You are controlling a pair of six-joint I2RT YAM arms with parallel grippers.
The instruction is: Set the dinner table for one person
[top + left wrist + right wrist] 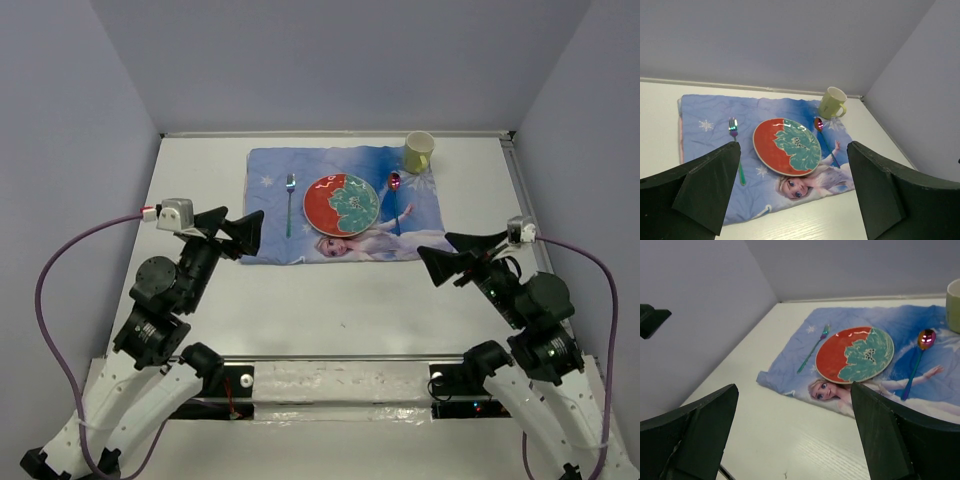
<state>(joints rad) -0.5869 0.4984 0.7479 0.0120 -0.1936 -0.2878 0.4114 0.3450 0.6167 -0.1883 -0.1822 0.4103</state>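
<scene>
The white dinner table (330, 300) carries a blue cartoon-printed placemat (270, 170) at the back middle. On the mat lie a red and green plate (341, 203), a fork (290, 205) to its left and a shiny spoon (396, 200) to its right. A pale green mug (418, 152) stands at the mat's far right corner. My left gripper (238, 232) is open and empty, near the mat's left front corner. My right gripper (455, 255) is open and empty, near the mat's right front corner. The left wrist view shows the plate (786, 146), fork (735, 145), spoon (821, 131) and mug (832, 102).
Grey-lilac walls enclose the table on the left, back and right. The right wrist view shows the plate (855, 354), fork (813, 349), spoon (919, 357), the mug's edge (954, 305) and part of the left gripper (652, 319) at the left.
</scene>
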